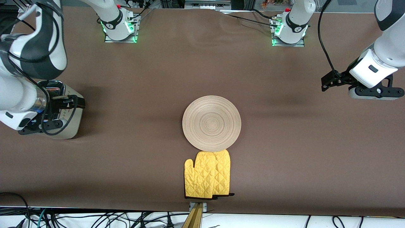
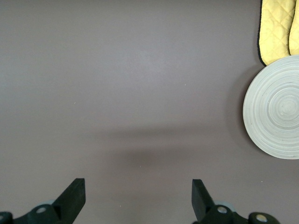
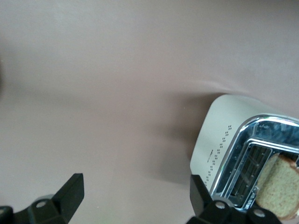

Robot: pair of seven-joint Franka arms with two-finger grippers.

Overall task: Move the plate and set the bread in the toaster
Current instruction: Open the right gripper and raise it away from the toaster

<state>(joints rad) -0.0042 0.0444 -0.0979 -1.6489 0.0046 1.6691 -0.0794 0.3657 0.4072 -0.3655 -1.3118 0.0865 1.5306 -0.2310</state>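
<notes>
Speckled bread [image 3: 279,189] stands in the toaster [image 3: 223,140] slot — just beside the right gripper [image 3: 135,193], fingers wide apart.

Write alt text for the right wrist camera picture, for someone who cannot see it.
A slice of bread stands in a slot of a cream toaster with a chrome top, sticking out above the slot. The right gripper is open over the bare brown tabletop beside the toaster, holding nothing.

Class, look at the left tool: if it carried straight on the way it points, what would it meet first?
Probably only the bare brown table. The left tool is open and points down at it; the plate lies off to one side.
</notes>
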